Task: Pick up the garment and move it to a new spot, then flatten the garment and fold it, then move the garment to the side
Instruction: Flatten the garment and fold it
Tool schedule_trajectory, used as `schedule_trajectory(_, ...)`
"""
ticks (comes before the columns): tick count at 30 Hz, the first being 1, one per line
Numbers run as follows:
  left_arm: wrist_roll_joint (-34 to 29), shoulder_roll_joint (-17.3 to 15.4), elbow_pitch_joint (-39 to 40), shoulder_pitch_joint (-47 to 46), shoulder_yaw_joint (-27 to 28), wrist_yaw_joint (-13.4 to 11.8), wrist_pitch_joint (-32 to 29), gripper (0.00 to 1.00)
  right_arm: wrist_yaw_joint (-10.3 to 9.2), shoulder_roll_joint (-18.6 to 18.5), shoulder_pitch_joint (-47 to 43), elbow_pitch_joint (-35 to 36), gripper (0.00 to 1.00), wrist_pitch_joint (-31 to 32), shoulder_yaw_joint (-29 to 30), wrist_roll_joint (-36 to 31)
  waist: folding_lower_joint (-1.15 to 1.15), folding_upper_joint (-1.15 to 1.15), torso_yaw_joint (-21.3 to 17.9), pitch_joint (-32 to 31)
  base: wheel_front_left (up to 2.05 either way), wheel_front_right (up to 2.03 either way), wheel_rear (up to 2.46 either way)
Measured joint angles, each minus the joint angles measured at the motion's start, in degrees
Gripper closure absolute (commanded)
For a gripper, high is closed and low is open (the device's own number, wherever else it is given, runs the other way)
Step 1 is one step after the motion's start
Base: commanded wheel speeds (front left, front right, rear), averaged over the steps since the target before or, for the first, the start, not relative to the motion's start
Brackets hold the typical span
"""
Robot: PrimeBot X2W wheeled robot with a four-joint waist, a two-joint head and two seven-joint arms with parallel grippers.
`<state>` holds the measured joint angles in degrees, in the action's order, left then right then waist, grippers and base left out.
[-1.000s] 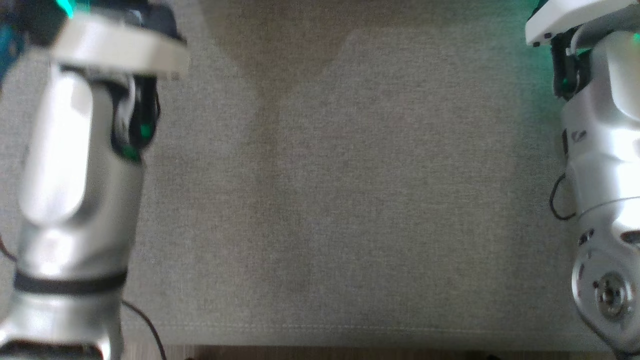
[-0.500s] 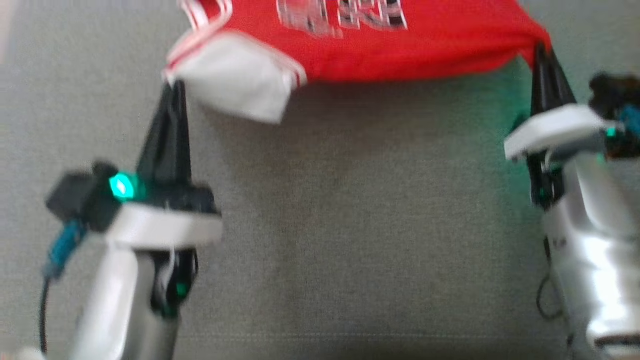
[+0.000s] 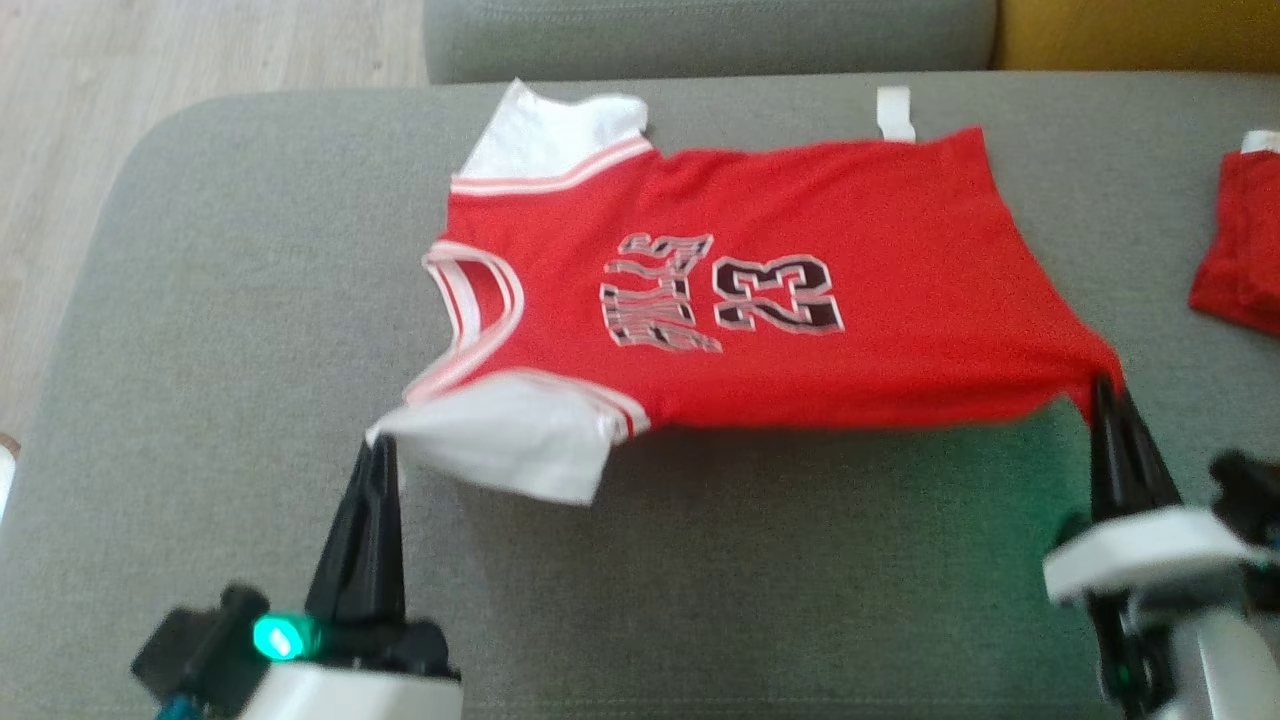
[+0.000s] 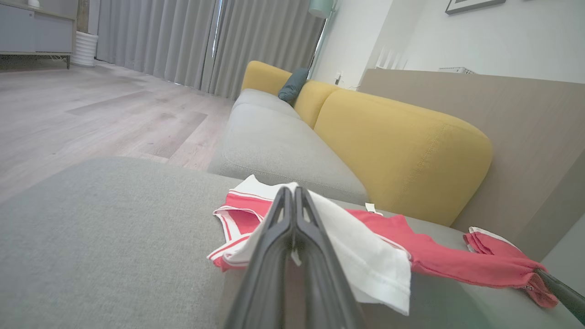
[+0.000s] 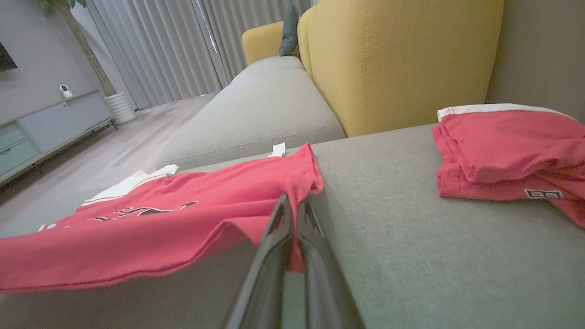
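the red cloth (image 3: 1238,250) is cut off by the head view's right edge; its label (image 5: 543,193) is too small to read. the lettering (image 3: 655,295) beside the number on the garment (image 3: 850,350) is blurred. the wrist behind the left gripper (image 3: 380,447) runs off the bottom edge.

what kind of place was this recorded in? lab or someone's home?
Looks like a home living room: yellow-backed grey sofa, floor-length curtains, wood-plank floor, low cabinet by the wall. The red jersey is spread over a grey sofa cushion.
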<state>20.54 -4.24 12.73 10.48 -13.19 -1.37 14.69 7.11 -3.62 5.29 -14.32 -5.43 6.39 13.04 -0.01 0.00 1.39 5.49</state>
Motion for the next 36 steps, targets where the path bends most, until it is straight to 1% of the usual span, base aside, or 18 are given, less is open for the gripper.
schedule_trajectory(2,0.38,-0.13,0.92,2.41,-0.01,-0.21,-0.08,1.0,0.0,0.45,-4.11,4.02,1.0,2.13,0.66,-0.13,0.0,0.0,-0.21,-0.46,0.0,0.0,0.0)
schedule_trajectory(4,0.52,-0.3,1.33,4.32,-0.03,-0.24,-0.67,1.0,0.0,0.97,-7.32,6.59,1.0,3.92,1.23,-0.16,0.0,0.0,-0.38,-0.44,0.0,0.0,0.0)
schedule_trajectory(7,1.07,-0.41,1.21,5.32,-0.12,-0.65,-1.2,1.0,0.0,1.07,-9.44,7.76,1.0,5.34,1.3,-0.18,0.0,0.0,-0.5,-0.16,0.0,0.0,0.0)
schedule_trajectory(10,1.37,-0.58,-0.76,5.32,-0.11,-0.6,-1.24,1.0,0.0,1.12,-9.85,8.05,1.0,6.64,1.02,0.29,0.0,0.0,-0.69,0.54,0.0,0.0,0.0)
schedule_trajectory(12,1.4,-0.77,-3.01,4.87,-0.12,-0.54,-1.24,1.0,0.0,1.12,-9.45,7.33,1.0,7.04,0.56,0.52,0.0,0.0,-0.82,1.21,0.0,0.0,0.0)
schedule_trajectory(14,1.4,-0.81,-4.92,3.65,-0.23,0.05,-1.23,1.0,0.0,1.12,-8.99,5.76,1.0,7.55,0.0,0.68,0.0,0.0,-0.93,1.97,0.0,0.0,0.0)
schedule_trajectory(15,1.4,-0.79,-6.31,1.79,-0.57,0.43,-1.21,1.0,0.0,1.12,-8.25,3.71,1.0,7.77,-0.29,0.66,0.0,0.0,-1.0,2.74,0.0,0.0,0.0)
schedule_trajectory(18,1.4,-0.75,-8.36,-1.12,-0.69,0.89,-1.01,1.0,0.0,1.12,-6.6,1.47,1.0,7.81,-0.43,0.66,0.0,0.0,-1.04,4.0,0.0,0.0,0.0)
schedule_trajectory(25,1.42,-0.45,-11.85,-6.17,-0.65,1.96,-0.76,1.0,0.0,1.11,-3.1,-1.01,1.0,7.36,-0.67,0.76,0.0,0.0,-1.01,6.72,0.0,0.0,0.0)
schedule_trajectory(31,2.01,0.34,-16.9,-14.11,0.7,2.94,-0.41,1.0,0.0,1.11,0.95,-3.25,1.0,6.41,-1.03,2.15,0.0,0.0,-1.2,8.29,0.0,0.0,0.0)
schedule_trajectory(36,1.72,0.81,-22.42,-20.66,1.2,2.99,-0.41,1.0,0.0,1.1,5.68,-6.57,1.0,5.5,-1.69,2.96,0.0,0.0,-1.63,9.62,0.0,0.0,0.0)
